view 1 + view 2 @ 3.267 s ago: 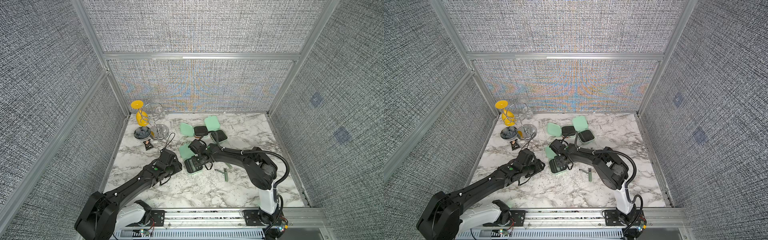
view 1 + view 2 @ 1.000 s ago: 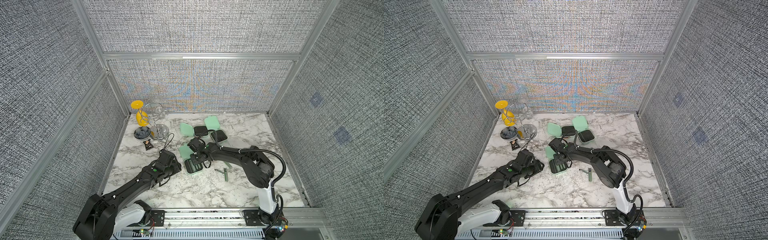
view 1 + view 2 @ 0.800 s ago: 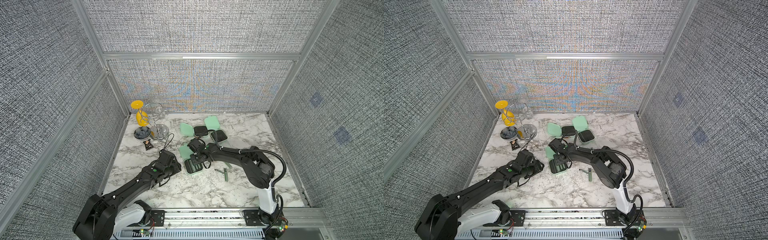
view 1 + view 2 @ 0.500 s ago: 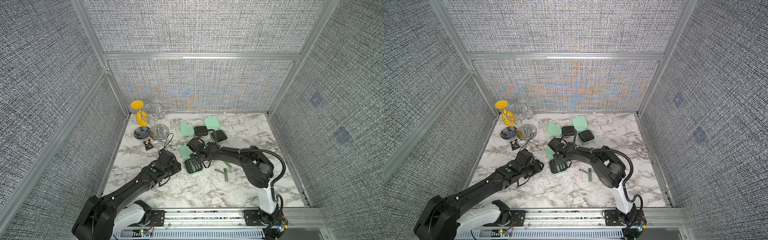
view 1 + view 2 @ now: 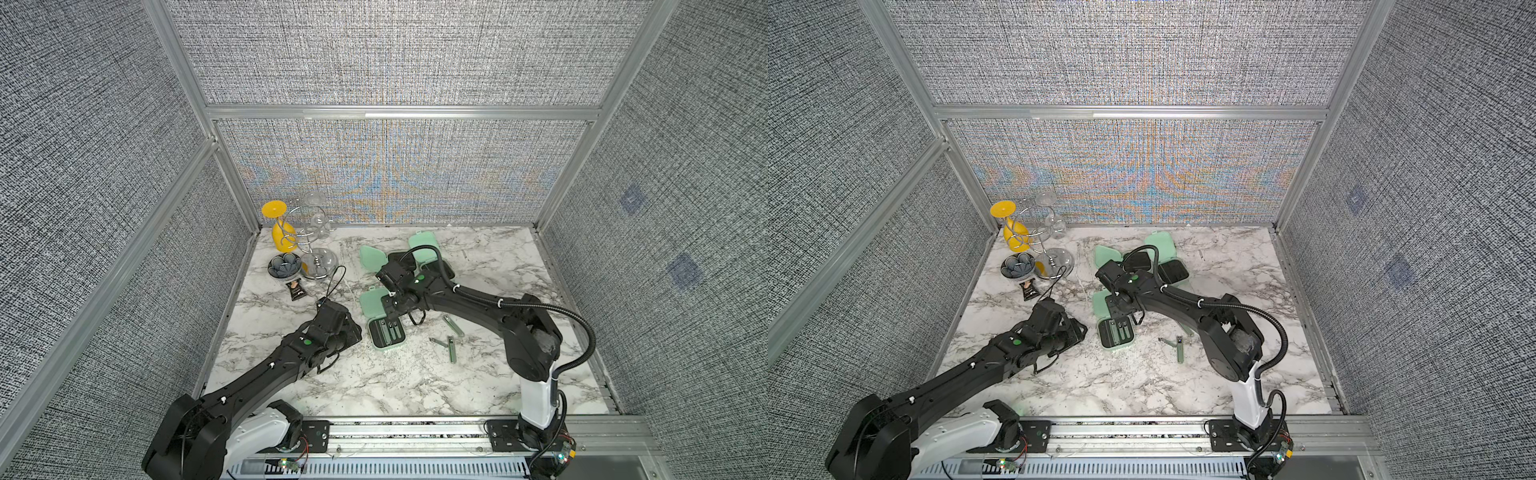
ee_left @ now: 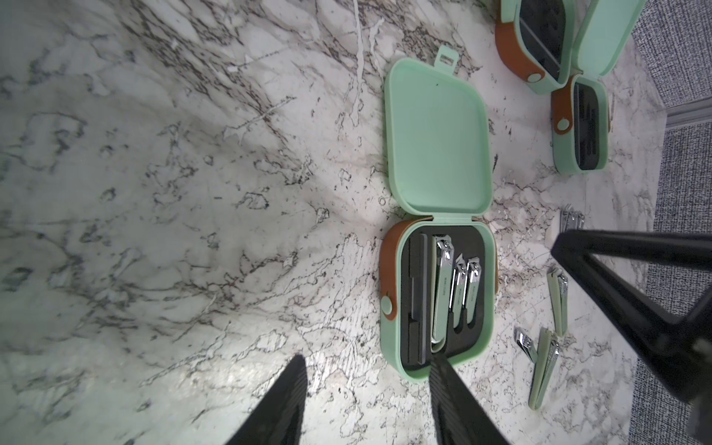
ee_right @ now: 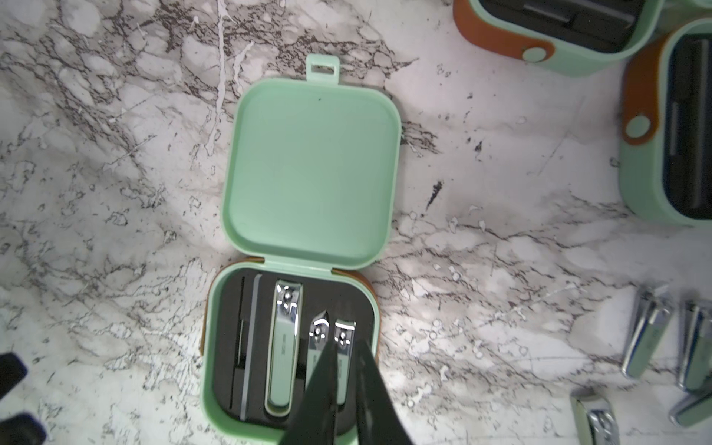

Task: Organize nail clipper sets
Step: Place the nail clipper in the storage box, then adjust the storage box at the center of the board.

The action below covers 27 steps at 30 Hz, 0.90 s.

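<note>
An open mint-green case [image 5: 387, 332] [image 5: 1116, 332] lies mid-table with its lid [image 7: 312, 173] [image 6: 435, 135] flat. Its black insert holds a large clipper [image 7: 284, 346], a pointed one [image 7: 318, 331] and a small one [image 7: 344, 327]. My right gripper [image 7: 344, 345] [image 5: 390, 311] hovers over the case. Its jaws are slightly apart, straddling the small clipper, which lies in its slot. My left gripper [image 6: 366, 360] [image 5: 357, 328] is open beside the case. One fingertip [image 6: 443, 370] is at the rim, with only marble between the fingers. Loose clippers [image 5: 451, 349] [image 5: 1179, 349] lie right of the case.
Two more open mint cases [image 5: 419, 245] [image 5: 1173, 272] sit behind the right arm. At the back left stand a wire rack with a yellow glass [image 5: 282, 237], a dark flower dish [image 5: 284, 266] and a black packet [image 5: 297, 291]. Grey walls enclose the table.
The right jaws, shut a couple of seconds ago, have parted over the small clipper. The left jaws have widened a little. The right arm has risen; the left arm has barely shifted.
</note>
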### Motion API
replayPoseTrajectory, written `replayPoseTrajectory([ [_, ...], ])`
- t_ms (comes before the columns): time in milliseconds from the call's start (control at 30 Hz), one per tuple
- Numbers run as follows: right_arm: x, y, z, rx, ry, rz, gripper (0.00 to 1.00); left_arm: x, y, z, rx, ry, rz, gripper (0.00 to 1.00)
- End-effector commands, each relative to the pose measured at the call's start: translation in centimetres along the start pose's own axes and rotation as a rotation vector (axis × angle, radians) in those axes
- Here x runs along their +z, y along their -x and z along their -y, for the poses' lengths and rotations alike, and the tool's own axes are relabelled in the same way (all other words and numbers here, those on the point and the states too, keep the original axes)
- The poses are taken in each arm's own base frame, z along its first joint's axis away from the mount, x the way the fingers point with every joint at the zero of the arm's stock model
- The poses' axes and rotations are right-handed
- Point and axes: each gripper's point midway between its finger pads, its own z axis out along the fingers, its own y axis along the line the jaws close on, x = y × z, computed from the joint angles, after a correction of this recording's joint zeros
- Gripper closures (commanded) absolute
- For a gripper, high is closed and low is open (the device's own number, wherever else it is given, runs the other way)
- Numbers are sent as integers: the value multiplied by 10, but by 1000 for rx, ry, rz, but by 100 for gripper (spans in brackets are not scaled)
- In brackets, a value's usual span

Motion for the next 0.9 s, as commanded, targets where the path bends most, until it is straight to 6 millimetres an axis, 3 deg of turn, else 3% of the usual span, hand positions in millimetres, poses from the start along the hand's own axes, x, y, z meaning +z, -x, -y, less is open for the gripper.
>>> replayPoseTrajectory([
  [0,-11,-22,8,38,-4,-47,73,-3,13,-2,27,30,51,38],
  [133,-13,-45,8,104,34,-82,63,-2,24,1,38,56,64,31],
  [433,16,-57,0,122,55,-126,64,1,25,7,33,31,50,31],
  [667,39,-70,6,107,1,-185,74,-9,26,2,29,31,75,31],
  [867,38,-73,15,99,-44,-185,77,-19,28,-2,34,39,100,31],
])
